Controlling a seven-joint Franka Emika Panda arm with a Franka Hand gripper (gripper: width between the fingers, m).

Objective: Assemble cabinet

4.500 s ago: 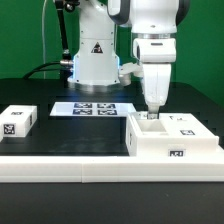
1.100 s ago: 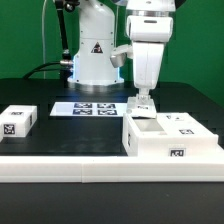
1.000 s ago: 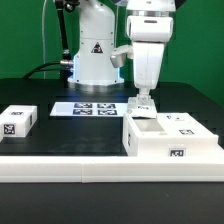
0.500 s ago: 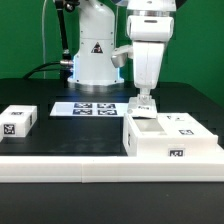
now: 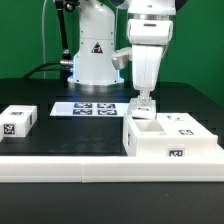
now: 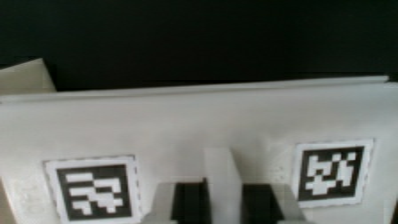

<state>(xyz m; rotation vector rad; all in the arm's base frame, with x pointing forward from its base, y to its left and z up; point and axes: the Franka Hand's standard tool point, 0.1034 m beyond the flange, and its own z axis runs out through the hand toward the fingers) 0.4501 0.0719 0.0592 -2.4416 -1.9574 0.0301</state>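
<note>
The cabinet [image 5: 172, 141] is a large white box with tags, lying at the exterior view's right near the table's front; an open compartment shows at its near-left top. My gripper [image 5: 143, 102] hangs just above the cabinet's back left corner, clear of it, with its fingers close together and a small white tagged piece held between them. In the wrist view the held white piece [image 6: 196, 120] fills the lower part of the picture, carrying two tags, and my gripper [image 6: 222, 205] shows as two dark fingers set close together.
A small white tagged block [image 5: 17, 121] lies at the exterior view's left. The marker board [image 5: 86, 108] lies flat behind the middle, in front of the robot base [image 5: 92, 60]. A white ledge [image 5: 60, 168] runs along the front edge.
Since 4.5 s ago my gripper has risen out of the cabinet's compartment and moved slightly left. The cabinet has shifted a little left. Over the last second my gripper has dipped slightly.
</note>
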